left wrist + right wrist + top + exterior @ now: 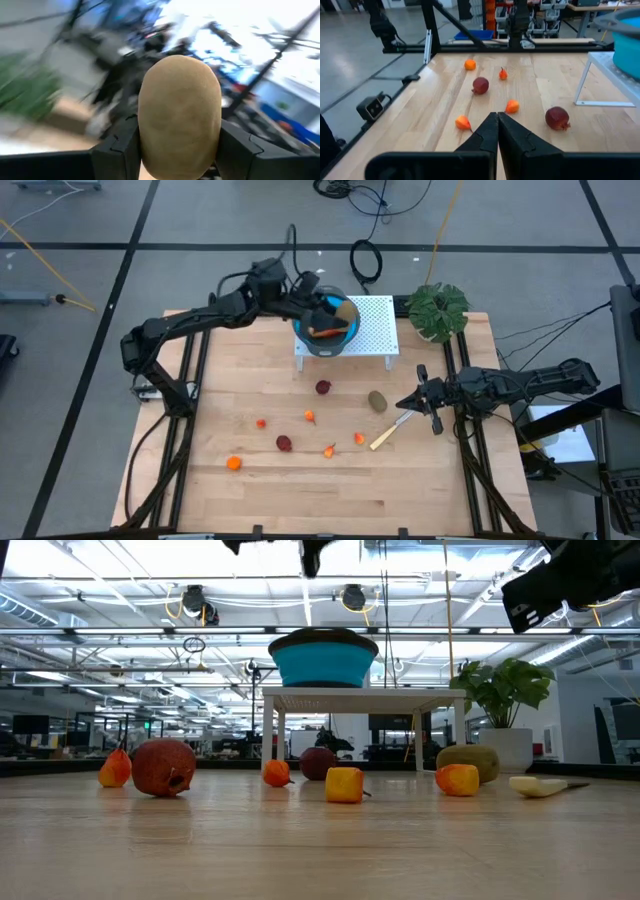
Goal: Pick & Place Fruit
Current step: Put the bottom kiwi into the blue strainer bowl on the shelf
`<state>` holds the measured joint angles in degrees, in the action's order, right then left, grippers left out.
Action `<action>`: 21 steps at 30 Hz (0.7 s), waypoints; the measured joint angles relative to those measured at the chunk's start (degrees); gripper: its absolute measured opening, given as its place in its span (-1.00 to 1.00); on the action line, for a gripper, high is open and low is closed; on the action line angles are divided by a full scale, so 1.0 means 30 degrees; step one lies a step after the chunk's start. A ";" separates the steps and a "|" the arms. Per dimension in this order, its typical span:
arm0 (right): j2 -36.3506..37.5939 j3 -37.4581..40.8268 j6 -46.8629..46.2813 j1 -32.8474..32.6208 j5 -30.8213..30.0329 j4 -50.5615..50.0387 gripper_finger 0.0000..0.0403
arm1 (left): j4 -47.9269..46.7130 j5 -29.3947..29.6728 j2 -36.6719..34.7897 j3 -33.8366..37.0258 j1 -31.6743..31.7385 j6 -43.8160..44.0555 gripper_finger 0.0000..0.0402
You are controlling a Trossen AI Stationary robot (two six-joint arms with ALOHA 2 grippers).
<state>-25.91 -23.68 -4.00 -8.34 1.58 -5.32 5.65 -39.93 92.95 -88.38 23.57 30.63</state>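
Gripping a brownish oval fruit (180, 117) between its fingers (120, 145), the left gripper (335, 310) hung over the blue bowl (322, 340), where a long red-orange piece (326, 332) already lay. That bowl sat on a white perforated stand (375, 330), a leafy plant (437, 308) just beside it. Only the left wrist view showed the pinch close up. Out on the wooden table (300, 500) lay a second oval (377, 401), two dark red balls (323, 387) and scattered orange bits (233, 463). Near the yellow-handled knife (388, 434), the right gripper (497, 131) waited, fingers pressed together.
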 joint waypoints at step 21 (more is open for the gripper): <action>-0.0007 0.0000 0.0062 0.0000 0.0000 -0.0058 -0.98 | 1.5209 -0.6189 0.0000 0.0000 -0.1389 0.1474 -0.06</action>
<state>-25.93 -23.68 -3.81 -8.34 1.58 -5.50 51.27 -58.50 92.95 -88.38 19.41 35.05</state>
